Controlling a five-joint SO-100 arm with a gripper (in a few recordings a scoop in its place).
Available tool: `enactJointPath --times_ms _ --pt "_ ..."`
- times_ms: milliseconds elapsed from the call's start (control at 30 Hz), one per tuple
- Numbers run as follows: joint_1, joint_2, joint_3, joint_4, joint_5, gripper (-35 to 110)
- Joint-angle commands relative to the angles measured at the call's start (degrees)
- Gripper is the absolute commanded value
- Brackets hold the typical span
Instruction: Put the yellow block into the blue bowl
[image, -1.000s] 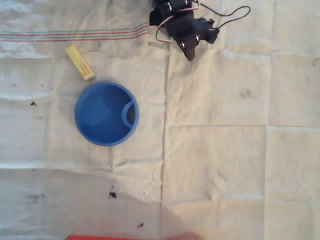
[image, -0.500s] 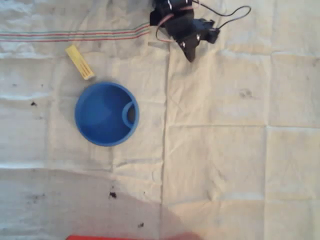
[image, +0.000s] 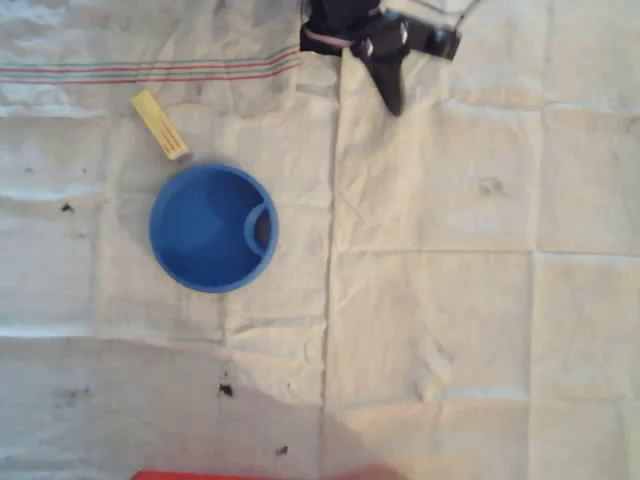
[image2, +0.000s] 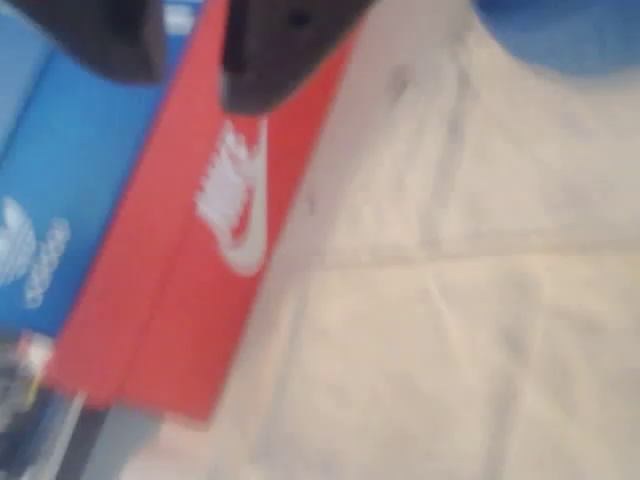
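The yellow block (image: 160, 125) lies flat on the cloth at the upper left of the overhead view, just above and left of the blue bowl (image: 213, 228). The bowl stands empty, its small curved pocket at the right rim; a blurred piece of the blue bowl (image2: 560, 30) shows at the top right of the wrist view. My gripper (image: 392, 104) hangs at the top centre, far to the right of the block and above the bowl, its tip pointing down the picture. In the wrist view my gripper (image2: 190, 90) holds nothing, and the dark fingers are shut.
A wrinkled white cloth (image: 450, 300) covers the table. A red box (image2: 230, 200) with a white logo and a blue box (image2: 60, 180) lie past the cloth's edge in the wrist view. The red box's edge (image: 260, 475) shows at the overhead view's bottom.
The arm has turned: the wrist and its cable moved up and to the right, and the gripper tip now points more straight down the picture. Block and bowl have not moved.
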Motion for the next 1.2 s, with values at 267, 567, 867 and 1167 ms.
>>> enactJointPath --times_ms 267,567,867,1167 --pt "31.3 -38.0 -46.8 19.0 14.3 0" --pt "50.5 -38.8 -51.5 31.8 26.9 0" --pt "60.7 -46.8 -41.9 30.6 27.9 0" --pt "64.3 -53.3 -35.7 20.8 27.4 0"
